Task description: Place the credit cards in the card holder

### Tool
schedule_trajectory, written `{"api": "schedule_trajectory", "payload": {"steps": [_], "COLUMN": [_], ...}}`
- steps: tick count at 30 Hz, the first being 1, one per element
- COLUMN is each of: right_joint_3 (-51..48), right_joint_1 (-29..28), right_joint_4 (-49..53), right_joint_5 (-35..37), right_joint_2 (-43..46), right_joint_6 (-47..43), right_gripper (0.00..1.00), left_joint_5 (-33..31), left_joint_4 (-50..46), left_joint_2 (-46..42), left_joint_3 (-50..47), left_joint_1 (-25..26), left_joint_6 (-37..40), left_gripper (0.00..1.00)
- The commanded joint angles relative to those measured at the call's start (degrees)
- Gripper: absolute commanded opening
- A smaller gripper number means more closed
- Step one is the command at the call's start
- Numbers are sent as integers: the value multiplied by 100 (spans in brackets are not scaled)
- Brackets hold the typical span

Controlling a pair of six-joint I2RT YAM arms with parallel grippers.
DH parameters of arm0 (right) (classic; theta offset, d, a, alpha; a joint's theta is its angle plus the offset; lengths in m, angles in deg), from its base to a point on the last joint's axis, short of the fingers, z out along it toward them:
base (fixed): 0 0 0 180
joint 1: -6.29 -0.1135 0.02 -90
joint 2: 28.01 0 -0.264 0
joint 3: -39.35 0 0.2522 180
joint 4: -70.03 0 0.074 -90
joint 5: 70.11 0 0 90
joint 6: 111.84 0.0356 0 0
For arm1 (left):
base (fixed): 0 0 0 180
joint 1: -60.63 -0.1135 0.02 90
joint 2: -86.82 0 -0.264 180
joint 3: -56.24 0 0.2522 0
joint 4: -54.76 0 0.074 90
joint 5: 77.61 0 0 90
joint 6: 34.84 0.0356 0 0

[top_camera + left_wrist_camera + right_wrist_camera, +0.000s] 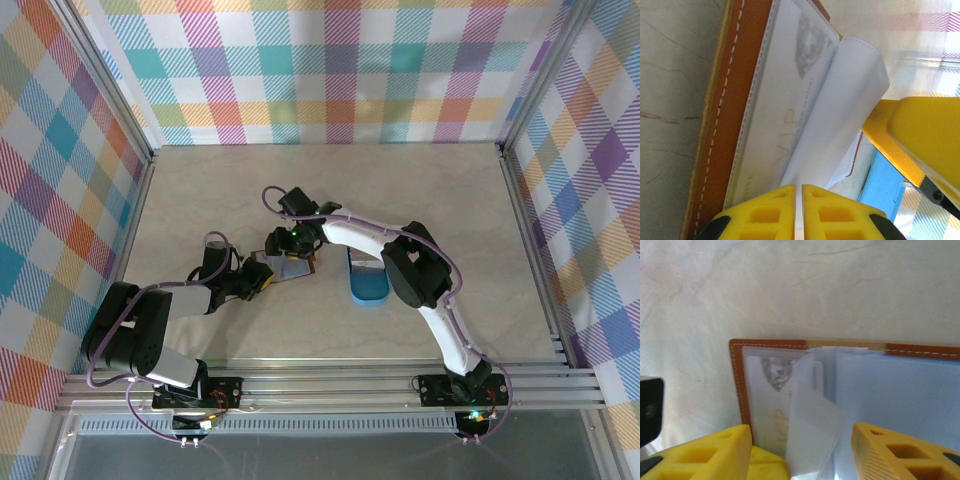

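The card holder [288, 268] lies open in the middle of the surface [200, 200]. One credit card [771, 390] is already sleeved inside; how many remain I cannot tell. It shows a grey emblem and gold letters that look like "VIP". The left tool [799, 189] is pinched on a clear sleeve [840, 100]. The right tool [801, 434] stands apart over the pages. A blue tray [368, 288] sits nearby.
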Motion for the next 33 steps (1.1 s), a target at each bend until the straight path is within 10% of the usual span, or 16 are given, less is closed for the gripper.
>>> {"api": "schedule_trajectory", "payload": {"steps": [1,16,33], "right_joint_3": [250,626,-47], "right_joint_1": [-28,-221,-111], "right_joint_4": [-94,-255,-1236], "right_joint_5": [-370,-825,-834], "right_joint_2": [-98,-489,114], "right_joint_6": [-156,-113,-176], "right_gripper": [53,50,53], "left_joint_5": [15,-95,-75], "left_joint_4": [-125,-3318,-3477], "left_joint_2": [-48,-1689,-1943], "left_joint_3": [93,931,976], "left_joint_1": [-63,-562,-604], "left_joint_6": [124,1367,1677], "left_gripper": [12,21,22]}}
